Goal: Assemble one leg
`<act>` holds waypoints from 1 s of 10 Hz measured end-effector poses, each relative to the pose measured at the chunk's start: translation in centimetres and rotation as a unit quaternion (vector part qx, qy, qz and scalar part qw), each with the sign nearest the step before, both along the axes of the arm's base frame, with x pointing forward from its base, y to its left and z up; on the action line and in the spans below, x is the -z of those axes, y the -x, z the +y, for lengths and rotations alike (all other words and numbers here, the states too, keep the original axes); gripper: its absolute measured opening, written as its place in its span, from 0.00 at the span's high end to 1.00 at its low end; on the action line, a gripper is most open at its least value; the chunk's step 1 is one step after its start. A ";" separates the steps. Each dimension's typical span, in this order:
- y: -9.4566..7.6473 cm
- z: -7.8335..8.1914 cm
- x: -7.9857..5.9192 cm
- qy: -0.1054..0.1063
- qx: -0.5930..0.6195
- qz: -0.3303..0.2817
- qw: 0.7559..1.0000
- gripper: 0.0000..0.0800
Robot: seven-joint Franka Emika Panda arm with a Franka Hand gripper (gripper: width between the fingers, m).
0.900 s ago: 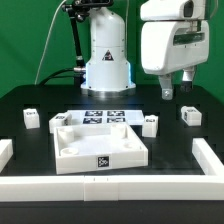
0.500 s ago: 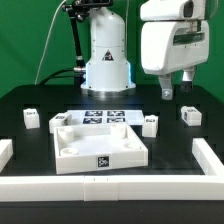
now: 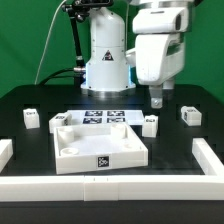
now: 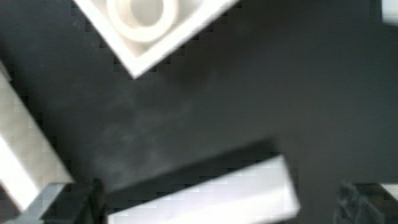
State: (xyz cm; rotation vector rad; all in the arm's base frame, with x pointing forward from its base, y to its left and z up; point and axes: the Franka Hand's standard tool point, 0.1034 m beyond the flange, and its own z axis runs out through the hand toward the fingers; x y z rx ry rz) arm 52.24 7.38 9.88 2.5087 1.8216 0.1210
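Nearest, the tray piece (image 3: 80, 163); just off its far corner on the exterior view's right, the leg (image 3: 150, 124), lying flat with a tag on its top side. Probably light, rigid and smooth-sided, so best pinched squarely across two flat opposite faces. Above and slightly beyond that corner, the gripper (image 3: 159, 100), fingers spread wide, holding nothing.

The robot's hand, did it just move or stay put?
Yes. The hand moved toward the exterior view's left, closer to the big white robot base, which did not move.
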 end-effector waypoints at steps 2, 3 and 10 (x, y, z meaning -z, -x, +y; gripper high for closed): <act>1.2 -3.2 1.3 0.006 -0.050 0.011 0.999 0.19; 2.0 -5.0 1.8 0.007 -0.038 0.016 0.999 0.19; 5.3 -7.1 4.0 0.018 -0.139 -0.006 0.990 0.19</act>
